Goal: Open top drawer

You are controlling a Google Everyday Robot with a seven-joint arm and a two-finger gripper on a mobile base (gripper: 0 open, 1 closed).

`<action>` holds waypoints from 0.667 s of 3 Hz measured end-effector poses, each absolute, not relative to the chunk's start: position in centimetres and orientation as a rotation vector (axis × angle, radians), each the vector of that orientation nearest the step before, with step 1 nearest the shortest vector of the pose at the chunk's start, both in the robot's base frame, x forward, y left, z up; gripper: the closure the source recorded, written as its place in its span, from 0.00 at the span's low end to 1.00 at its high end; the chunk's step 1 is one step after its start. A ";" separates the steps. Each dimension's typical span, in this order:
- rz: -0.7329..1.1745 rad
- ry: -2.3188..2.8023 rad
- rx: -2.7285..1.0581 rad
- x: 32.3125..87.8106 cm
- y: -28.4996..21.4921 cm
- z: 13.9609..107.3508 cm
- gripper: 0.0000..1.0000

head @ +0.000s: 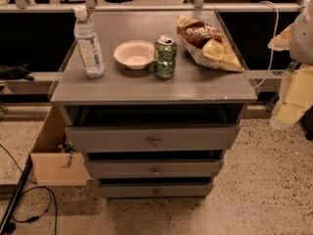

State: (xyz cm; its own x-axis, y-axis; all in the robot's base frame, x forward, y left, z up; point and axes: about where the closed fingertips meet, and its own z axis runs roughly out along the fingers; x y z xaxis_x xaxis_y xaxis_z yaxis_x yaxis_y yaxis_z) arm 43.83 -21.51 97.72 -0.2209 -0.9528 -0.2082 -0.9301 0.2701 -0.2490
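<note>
Gripper (292, 98): at the right edge, beside the table (146, 89), well apart from the knob (155, 141); it stands fully open.
Top drawer (112, 138): pulled out.

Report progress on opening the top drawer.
Done: the top drawer stands pulled out from under the tabletop, its dark inside showing. In hand: nothing; the gripper sits at the right edge, away from the knob. Left: at most a further pull.

The single camera looks down from the front at the grey wooden counter (205, 82), fairly near, the robot's pale hand (292, 102) close at the frame's right edge.
</note>
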 end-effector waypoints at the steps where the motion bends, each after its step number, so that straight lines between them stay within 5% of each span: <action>1: -0.101 2.229 -1.722 43.8 -21.5 97.7 0.00; 2: 0.025 2.221 -1.657 43.2 -20.4 96.7 0.00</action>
State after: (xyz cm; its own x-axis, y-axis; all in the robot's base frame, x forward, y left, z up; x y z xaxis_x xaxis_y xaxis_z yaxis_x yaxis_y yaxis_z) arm 43.18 -20.43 96.66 -0.2416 -0.9226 -0.3006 -0.9293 0.3092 -0.2021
